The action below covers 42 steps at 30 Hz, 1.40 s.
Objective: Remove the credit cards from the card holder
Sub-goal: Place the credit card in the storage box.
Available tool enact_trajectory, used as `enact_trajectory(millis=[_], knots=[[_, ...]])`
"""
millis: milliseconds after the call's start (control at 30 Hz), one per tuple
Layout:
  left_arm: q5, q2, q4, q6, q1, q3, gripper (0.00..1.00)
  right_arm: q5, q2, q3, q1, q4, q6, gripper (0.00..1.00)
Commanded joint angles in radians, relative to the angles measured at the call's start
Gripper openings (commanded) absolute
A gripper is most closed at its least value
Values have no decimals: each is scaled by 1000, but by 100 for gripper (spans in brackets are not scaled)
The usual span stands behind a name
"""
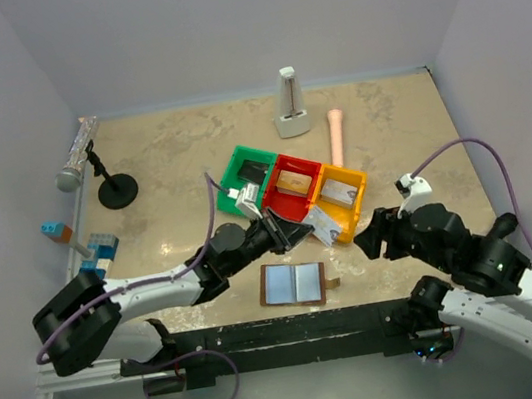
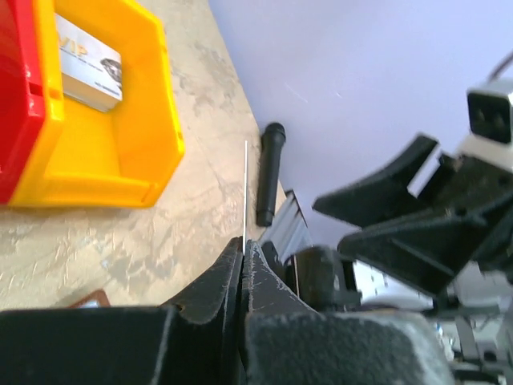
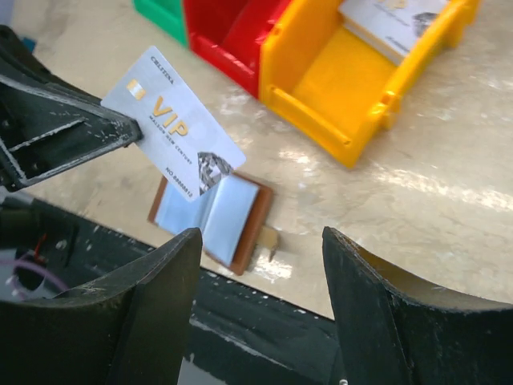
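Note:
The card holder [image 1: 294,283] lies open and flat near the table's front edge, brown outside with pale blue panels, and also shows in the right wrist view [image 3: 212,216]. My left gripper [image 1: 291,231] is shut on a white VIP credit card [image 3: 172,124] and holds it in the air above the holder. In the left wrist view that card [image 2: 244,192] shows edge-on as a thin line between the closed left gripper [image 2: 243,245]. My right gripper [image 1: 368,234] hovers just right of the card, open [image 3: 260,241] with nothing between its fingers.
Green [image 1: 247,172], red [image 1: 293,180] and yellow [image 1: 341,193] bins sit in a row behind the holder; another card [image 3: 393,24] lies in the yellow one. Farther back are a white stand [image 1: 290,105] and a pink cylinder [image 1: 336,133]; a microphone [image 1: 77,158] lies at the right edge and blue blocks [image 1: 102,251] at the left.

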Motion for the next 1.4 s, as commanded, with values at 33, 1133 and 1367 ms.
enact_trajectory(millis=[33,1133,1367], knots=[[-135,164,5,-91,-8,169,0,191,-29,8,-2,-112,117,66],[-449,618,-398,-185,-12,691,0,193,-251,-52,-2,-206,132,66],[-491,666,-423,-125,-19,754,0,180,-276,-55,-2,-204,131,66]])
